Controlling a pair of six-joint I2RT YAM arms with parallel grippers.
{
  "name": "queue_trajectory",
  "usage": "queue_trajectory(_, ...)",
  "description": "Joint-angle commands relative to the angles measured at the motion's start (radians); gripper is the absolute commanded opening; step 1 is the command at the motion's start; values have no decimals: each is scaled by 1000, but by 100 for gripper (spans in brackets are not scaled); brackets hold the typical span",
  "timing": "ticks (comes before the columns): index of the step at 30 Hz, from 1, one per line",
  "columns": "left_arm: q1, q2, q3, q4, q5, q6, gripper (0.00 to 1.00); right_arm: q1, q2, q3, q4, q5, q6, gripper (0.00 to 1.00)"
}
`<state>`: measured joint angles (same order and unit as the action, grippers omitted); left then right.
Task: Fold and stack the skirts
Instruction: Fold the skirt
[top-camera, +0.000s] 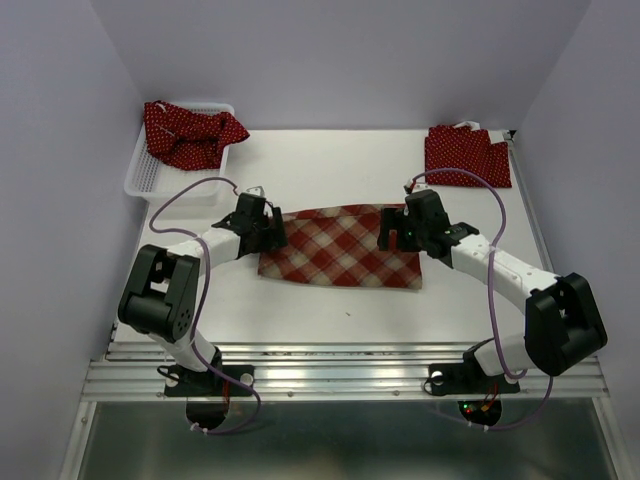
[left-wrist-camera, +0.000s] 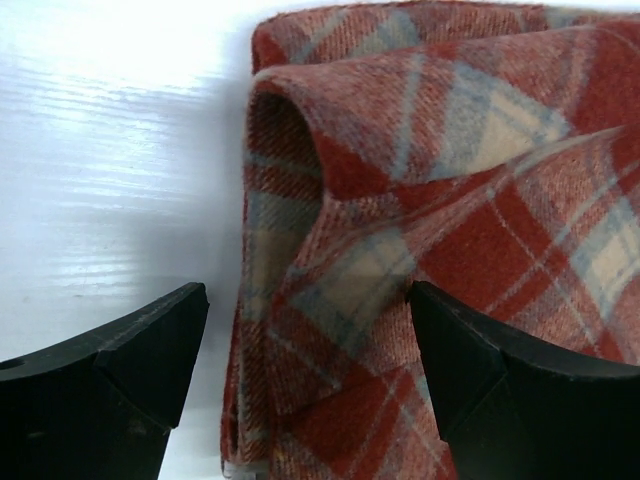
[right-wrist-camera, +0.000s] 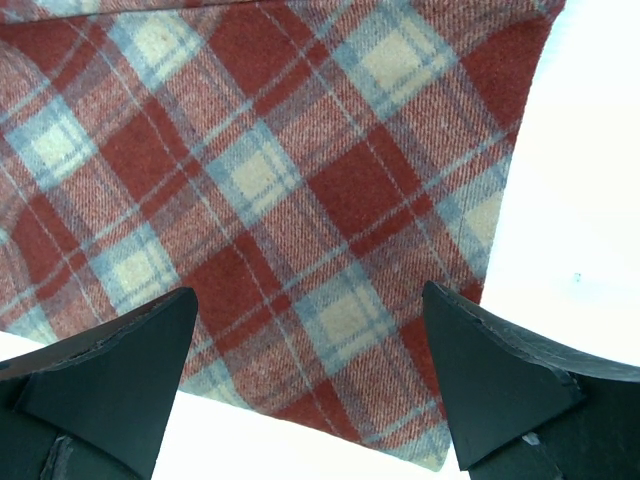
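Observation:
The red-and-tan plaid skirt (top-camera: 340, 252) lies spread flat mid-table. My left gripper (top-camera: 268, 228) hovers at its left edge, open. In the left wrist view, my left gripper (left-wrist-camera: 308, 300) straddles a rumpled, doubled-over edge of the plaid skirt (left-wrist-camera: 450, 180), one finger over bare table. My right gripper (top-camera: 395, 228) is over the skirt's right end, open. In the right wrist view, my right gripper (right-wrist-camera: 305, 300) stands wide above the plaid skirt's (right-wrist-camera: 270, 180) flat corner, gripping nothing. One dark red polka-dot skirt (top-camera: 190, 132) sits crumpled in the basket. Another polka-dot skirt (top-camera: 467, 155) lies folded at the back right.
The white mesh basket (top-camera: 148, 178) stands at the back left corner of the white table (top-camera: 330, 320). Lavender walls close in the left, back and right sides. A metal rail runs along the near edge by the arm bases.

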<state>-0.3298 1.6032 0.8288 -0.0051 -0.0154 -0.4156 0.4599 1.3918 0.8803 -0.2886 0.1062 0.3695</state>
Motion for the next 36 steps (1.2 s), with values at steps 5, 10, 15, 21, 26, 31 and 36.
queue_trajectory(5, -12, 67, 10, -76, 48, -17, 76, 5, -22, 17, 2, 27, -15, 100)
queue_trajectory(10, -41, 96, 35, -125, -12, -11, 56, 5, -30, 19, 2, 26, -15, 100)
queue_trajectory(15, -74, 144, 82, -179, -52, -37, 24, 5, -53, 17, 2, 44, -20, 100)
queue_trajectory(21, -74, 152, 150, -237, -118, -58, 0, 5, -89, 8, 5, 4, -32, 100)
queue_trajectory(26, -89, 17, 204, -243, -132, -74, 0, 5, -120, -9, 52, -138, -23, 100)
queue_trajectory(31, -121, -95, 233, -257, -136, -100, 0, 5, -116, -6, 144, -233, 26, 100)
queue_trajectory(36, -144, -117, 269, -292, -152, -110, 0, 52, -19, 46, 198, -278, 46, 98)
